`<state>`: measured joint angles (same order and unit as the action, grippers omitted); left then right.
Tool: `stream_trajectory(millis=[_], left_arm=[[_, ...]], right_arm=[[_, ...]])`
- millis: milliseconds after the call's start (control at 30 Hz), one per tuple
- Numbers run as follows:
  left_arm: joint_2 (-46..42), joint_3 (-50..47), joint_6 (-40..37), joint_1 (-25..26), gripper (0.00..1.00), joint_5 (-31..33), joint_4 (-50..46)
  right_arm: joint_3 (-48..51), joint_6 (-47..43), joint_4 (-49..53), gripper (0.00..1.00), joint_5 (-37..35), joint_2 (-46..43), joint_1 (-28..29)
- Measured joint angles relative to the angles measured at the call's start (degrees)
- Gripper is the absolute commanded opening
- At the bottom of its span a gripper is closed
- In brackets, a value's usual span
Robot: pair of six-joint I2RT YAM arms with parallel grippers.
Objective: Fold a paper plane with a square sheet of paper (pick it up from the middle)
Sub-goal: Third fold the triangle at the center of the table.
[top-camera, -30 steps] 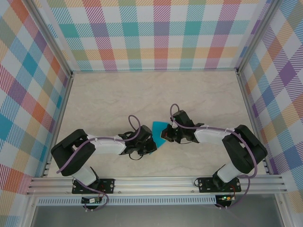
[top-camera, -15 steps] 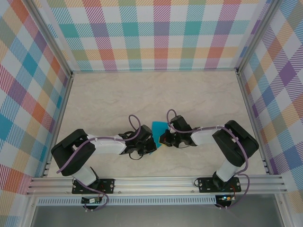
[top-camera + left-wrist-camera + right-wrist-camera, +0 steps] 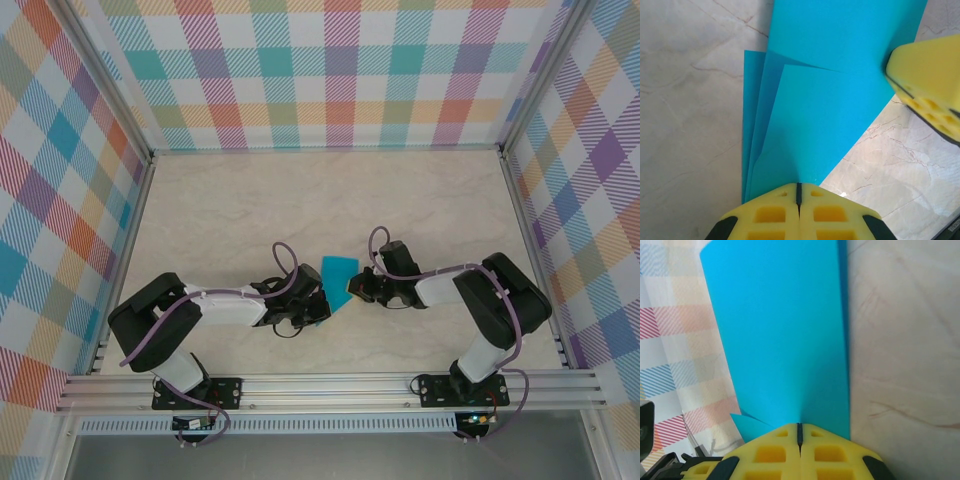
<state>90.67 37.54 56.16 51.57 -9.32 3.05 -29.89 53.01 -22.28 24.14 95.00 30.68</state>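
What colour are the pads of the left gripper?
Its pads are yellow; the left wrist view shows them best.

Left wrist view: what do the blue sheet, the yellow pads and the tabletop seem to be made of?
The sheet: thin matte paper, probably; it keeps sharp creases and overlapping layers. The pads: likely moulded matte plastic or rubber, with recessed pockets. The tabletop: smooth marble-look surface with brownish veins; stone or laminate, cannot tell.
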Motion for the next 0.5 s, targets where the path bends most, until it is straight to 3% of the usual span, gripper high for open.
stream_trajectory(millis=[500], left_arm=[[0.00, 0.00, -0.48, 0.00, 0.05, -0.02, -0.04]], right_arm=[[2.19, -2.56, -1.31, 0.03, -2.16, -7.19, -2.16]])
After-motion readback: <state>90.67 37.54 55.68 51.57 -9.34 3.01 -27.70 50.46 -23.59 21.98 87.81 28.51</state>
